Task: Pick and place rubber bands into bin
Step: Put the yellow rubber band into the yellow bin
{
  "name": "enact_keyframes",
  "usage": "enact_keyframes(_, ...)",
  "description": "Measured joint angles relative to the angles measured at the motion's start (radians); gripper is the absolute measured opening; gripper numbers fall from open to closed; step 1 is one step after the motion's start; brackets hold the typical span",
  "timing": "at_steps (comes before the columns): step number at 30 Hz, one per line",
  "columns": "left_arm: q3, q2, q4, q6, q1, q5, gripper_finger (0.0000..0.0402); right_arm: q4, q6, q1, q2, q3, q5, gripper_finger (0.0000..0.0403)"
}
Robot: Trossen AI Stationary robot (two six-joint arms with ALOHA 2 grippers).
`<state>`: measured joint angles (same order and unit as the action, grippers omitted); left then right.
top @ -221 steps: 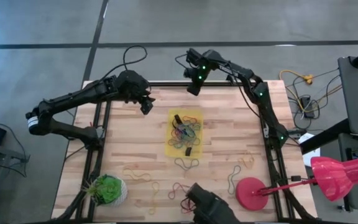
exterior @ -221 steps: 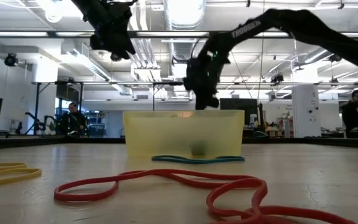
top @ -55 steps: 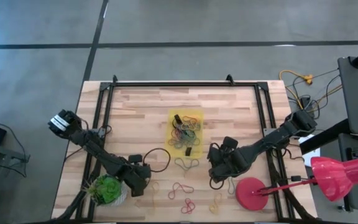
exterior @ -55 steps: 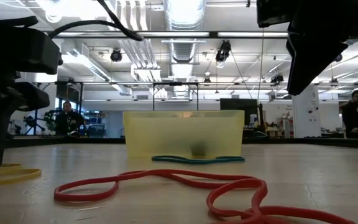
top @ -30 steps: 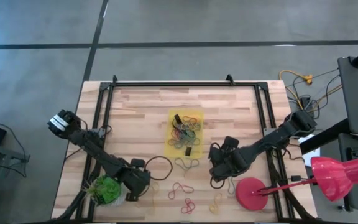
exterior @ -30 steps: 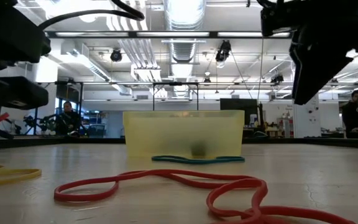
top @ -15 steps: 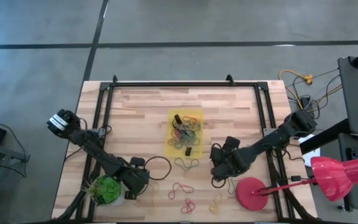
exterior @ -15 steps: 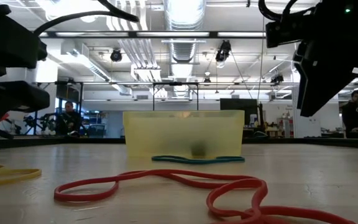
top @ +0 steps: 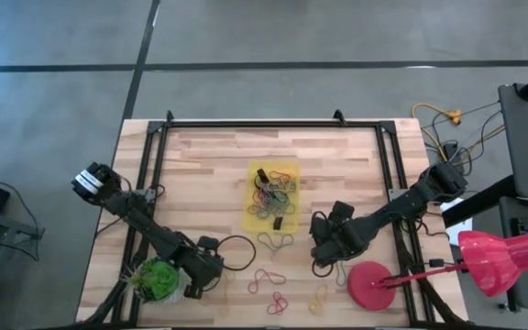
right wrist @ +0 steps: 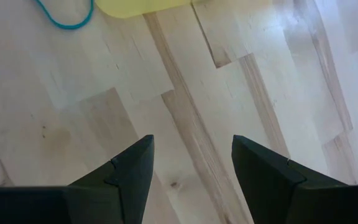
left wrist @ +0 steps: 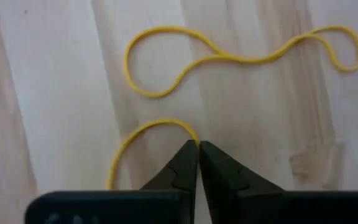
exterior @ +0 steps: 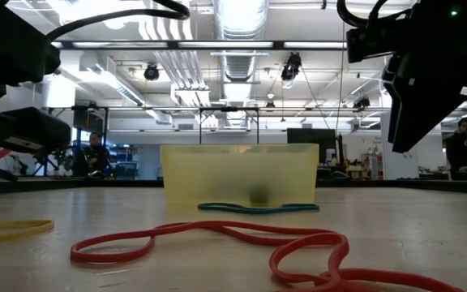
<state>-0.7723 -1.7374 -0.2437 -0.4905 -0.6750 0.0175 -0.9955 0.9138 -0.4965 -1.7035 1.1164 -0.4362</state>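
Observation:
The yellow bin point(top: 273, 197) stands mid-table with several rubber bands inside. Loose rubber bands lie on the wood nearer the front: a teal one point(top: 276, 241), red ones point(top: 266, 278) and yellow ones point(top: 317, 298). My left gripper point(top: 207, 275) is down at the table next to the green plant ball point(top: 159, 280), shut on a yellow rubber band point(left wrist: 135, 140); another yellow band point(left wrist: 229, 57) lies just beyond it. My right gripper point(right wrist: 191, 146) hangs open over bare wood to the right of the teal band point(right wrist: 67, 18), near the bin's corner point(right wrist: 148, 6). My left gripper pinches the curved end of the yellow rubber band point(left wrist: 188, 129) between its two fingertips. The fingers come from above and point down at the table. The band's other side point(left wrist: 115, 165) runs back along the wood and out of the picture under the gripper.
A red disc point(top: 371, 284) sits at the near right, close to my right gripper. The plant ball is right beside my left arm. A long red band point(exterior: 217, 239) and a yellow band point(exterior: 6, 227) lie in front of the bin point(exterior: 240, 174).
My left gripper has come down and across toward the table's near edge, to beside the plant ball, and is now low at the table.

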Motion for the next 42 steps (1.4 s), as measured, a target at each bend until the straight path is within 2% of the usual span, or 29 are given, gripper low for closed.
enact_keyframes(5, 0.000, -0.001, 0.011, 0.000, 0.010, -0.014, 0.0001, 0.000, -0.002, 0.000, 0.000, 0.008, 0.010, 0.0203)
enact_keyframes(11, -0.013, 0.099, 0.010, 0.027, 0.076, -0.036, 0.0000, 0.000, -0.004, -0.001, 0.000, 0.008, 0.041, 0.0203)
enact_keyframes(15, -0.040, 0.164, -0.013, 0.112, 0.142, 0.123, 0.0000, 0.001, -0.004, -0.001, 0.000, 0.007, 0.042, 0.0203)
enact_keyframes(17, -0.069, 0.198, -0.017, 0.137, 0.177, 0.132, 0.0000, 0.002, -0.004, -0.001, 0.000, 0.007, 0.042, 0.0203)
enact_keyframes(23, -0.169, 0.270, -0.117, 0.274, 0.271, 0.182, 0.0000, 0.003, 0.000, -0.001, 0.000, 0.006, 0.045, 0.0203)
enact_keyframes(29, -0.256, 0.270, -0.278, 0.348, 0.332, 0.140, 0.0000, 0.004, 0.032, -0.001, 0.000, 0.001, 0.044, 0.0203)
enact_keyframes(31, -0.244, 0.262, -0.320, 0.323, 0.338, 0.058, 0.0000, 0.004, 0.045, -0.001, 0.000, -0.001, 0.044, 0.0203)
enact_keyframes(33, -0.224, 0.240, -0.386, 0.211, 0.335, -0.002, 0.0003, 0.006, 0.058, -0.001, 0.000, -0.005, 0.044, 0.0203)
enact_keyframes(36, -0.189, 0.214, -0.469, 0.008, 0.322, -0.007, 0.0016, 0.007, 0.063, -0.001, 0.000, -0.011, 0.043, 0.0203)
enact_keyframes(42, -0.122, 0.212, -0.424, -0.138, 0.285, -0.006, 0.0056, 0.009, 0.063, -0.001, 0.000, -0.025, 0.042, 0.0203)
